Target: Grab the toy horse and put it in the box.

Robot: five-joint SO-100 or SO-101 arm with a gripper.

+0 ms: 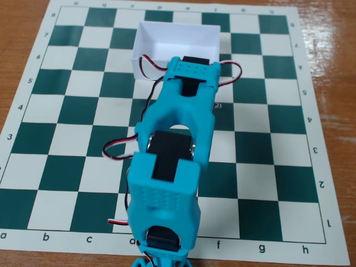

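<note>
The toy horse cannot be made out anywhere in the fixed view; no grey-white figurine shows on any of the visible squares, and the arm covers a long strip of the board down its middle, so where the horse sits cannot be told.

One box (177, 36) is in view. It is white, rectangular and open-topped, with thin low walls, and it rests on the far part of the board, spanning roughly the d to f columns around rows 6 and 7. Its interior looks bare white where it shows. The near wall is partly covered by the upper end of the arm.

One arm (179, 139) appears, built of turquoise plastic segments with black servo blocks set into them. It stretches from the bottom edge of the picture up the centre of the board toward the box, its far end touching or overlapping the box's near edge in the picture. Red, white and black wires (119, 151) loop out at both sides of the arm, one loop by the box and another near the middle joint.

The jaws lie hidden beneath the arm's far segment, and are shut; whether they are holding anything thin cannot be told.

One chessboard mat (67, 111), with green and white squares and printed letters and numbers along its border, lies on the wooden counter (16, 33).
</note>
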